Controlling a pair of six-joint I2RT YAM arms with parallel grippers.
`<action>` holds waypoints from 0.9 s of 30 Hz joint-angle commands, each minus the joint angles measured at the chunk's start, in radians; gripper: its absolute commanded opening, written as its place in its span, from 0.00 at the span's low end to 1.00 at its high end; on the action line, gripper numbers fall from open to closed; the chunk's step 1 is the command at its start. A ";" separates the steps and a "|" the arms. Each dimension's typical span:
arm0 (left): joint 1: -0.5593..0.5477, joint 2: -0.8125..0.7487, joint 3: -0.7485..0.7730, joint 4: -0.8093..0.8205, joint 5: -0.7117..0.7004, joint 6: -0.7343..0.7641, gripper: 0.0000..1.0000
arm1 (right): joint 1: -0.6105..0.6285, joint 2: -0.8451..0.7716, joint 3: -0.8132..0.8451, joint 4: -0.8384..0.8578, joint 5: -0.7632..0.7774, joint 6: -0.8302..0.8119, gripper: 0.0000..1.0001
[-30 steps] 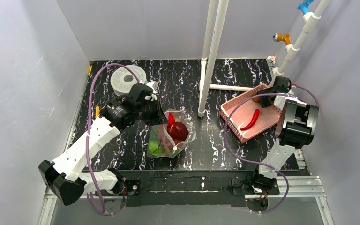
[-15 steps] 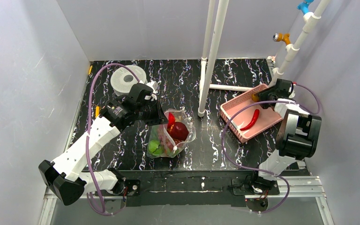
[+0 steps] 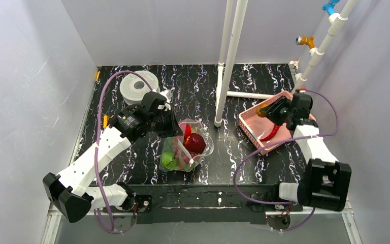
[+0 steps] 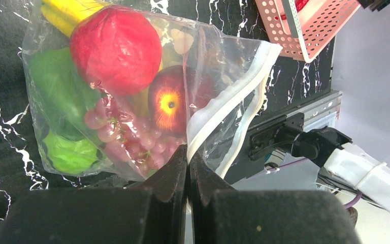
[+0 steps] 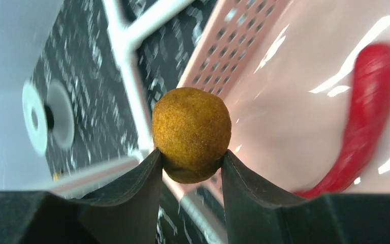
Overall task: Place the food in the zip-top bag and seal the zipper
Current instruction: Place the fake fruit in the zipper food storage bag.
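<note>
One right arm (image 3: pixel 312 145) stretches forward (pincer (image 3: pixel 264 110) over basket (image 3: pixel 247 126)).

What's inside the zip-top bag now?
Through the clear zip-top bag: a red round fruit, a red-yellow apple, purple grapes, green pieces and a yellow piece. Anything beneath or behind these is covered.

The zip-top bag (image 4: pixel 223 66) is clear, glossy, crinkled plastic film. The orange ball (image 5: pixel 191 133) looks matt and grainy. The pink basket (image 5: pixel 233 56) and red chilli (image 5: pixel 365 101) are smooth, shiny plastic, and the worktop (image 3: pixel 193 86) is a black marbled laminate.
</note>
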 commanded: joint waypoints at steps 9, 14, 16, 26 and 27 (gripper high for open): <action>-0.001 -0.002 0.011 0.009 0.010 -0.003 0.00 | 0.285 -0.424 -0.110 -0.123 -0.302 -0.098 0.15; -0.001 0.007 0.004 0.021 0.021 -0.015 0.00 | 0.545 -0.471 -0.055 -0.123 -0.286 -0.074 0.16; -0.001 0.008 0.000 0.022 0.019 -0.018 0.00 | 0.658 -0.469 -0.017 -0.130 -0.234 -0.079 0.17; 0.000 -0.023 0.012 0.012 0.002 -0.035 0.00 | 0.947 -0.200 0.217 -0.186 -0.115 -0.122 0.18; -0.001 -0.028 0.015 0.010 0.000 -0.038 0.00 | 0.965 -0.173 0.235 -0.194 -0.105 -0.126 0.18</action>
